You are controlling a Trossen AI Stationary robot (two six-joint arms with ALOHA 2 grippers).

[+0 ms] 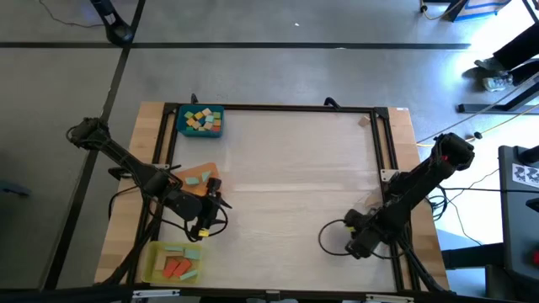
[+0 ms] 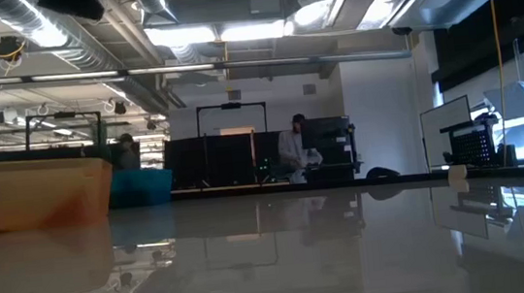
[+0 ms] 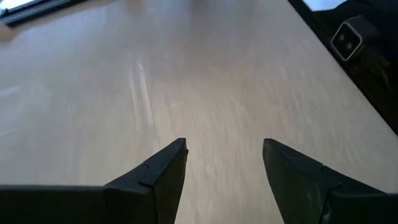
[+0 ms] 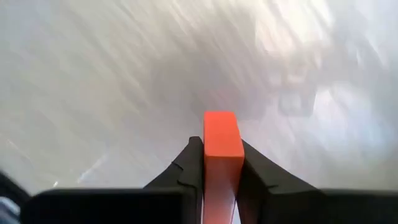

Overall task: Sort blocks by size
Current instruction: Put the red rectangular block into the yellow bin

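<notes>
Right wrist view shows the right gripper (image 4: 221, 163) clamped on a long orange-red wooden block (image 4: 221, 149) over bare table (image 4: 93, 74) — at the near right in the high view. The left gripper (image 3: 224, 163) hangs half open and empty beside the orange square tray (image 1: 200, 178). Other blocks lie sorted — in the blue tray (image 1: 200, 120) far left, the yellow tray (image 1: 173, 262) near left.

— How's my light?
— From overhead the table (image 1: 295, 160) is evenly bright, with sun glare on the floor towards two o'clock. My low view is dim; ceiling lights (image 2: 230, 31) at twelve o'clock reflect off the tabletop.
— Blur?
— Only the right wrist view is streaky.
</notes>
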